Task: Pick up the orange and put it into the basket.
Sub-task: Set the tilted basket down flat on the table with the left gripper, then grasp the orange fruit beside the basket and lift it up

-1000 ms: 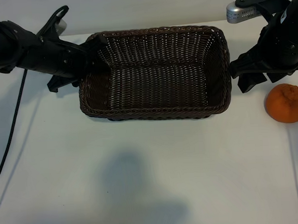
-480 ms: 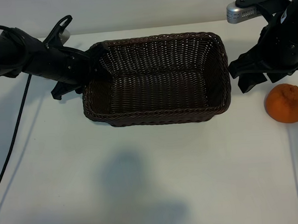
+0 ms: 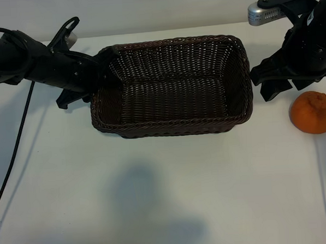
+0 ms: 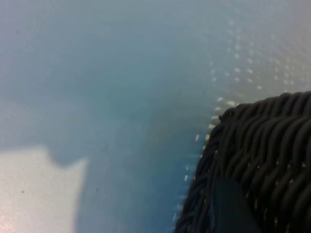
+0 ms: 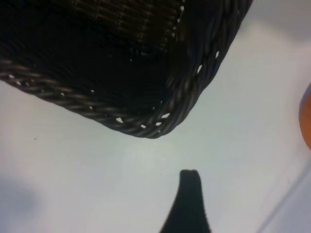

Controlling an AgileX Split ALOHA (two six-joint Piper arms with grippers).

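Viewed from the exterior camera, a matte white desk [image 3: 156, 199] fills the frame, smooth and unpatterned, with a soft grey shadow in its lower centre. At the upper left, the left arm [image 3: 23, 55], a jointed black tube with a thin black cable [image 3: 14, 146] trailing down the left edge, reaches rightward to the basket [image 3: 174, 118]. The left hand [image 3: 97, 71] meets the basket's upper left corner, its dark fingers at the braided rim, half-parted and clasping the wicker wall there; the left wrist view shows one dark finger [image 4: 231, 206] lying against the thick, glossy twisted strands. The basket occupies the upper centre: a rectangular vessel of dark brown woven wicker, with rounded corners, a rope-like braided rim, sloping sides and a finer open-weave floor. It holds nothing. At the upper right, the right arm [image 3: 306, 43], black and bulky with a silver-grey camera housing [image 3: 264, 10] above it, hangs just beside the basket's right end. The right hand [image 3: 276, 83] points steeply downward with its fingers spread wide apart, grasping nothing; in the right wrist view one black fingertip [image 5: 189, 199] tapers over bare desk near a rounded basket corner. The orange [image 3: 313, 112] rests on the desk at the right edge of the frame, right of the basket and just below the right hand, apart from both. It is a small, roundish fruit with dimpled, bumpy peel and a puckered top.
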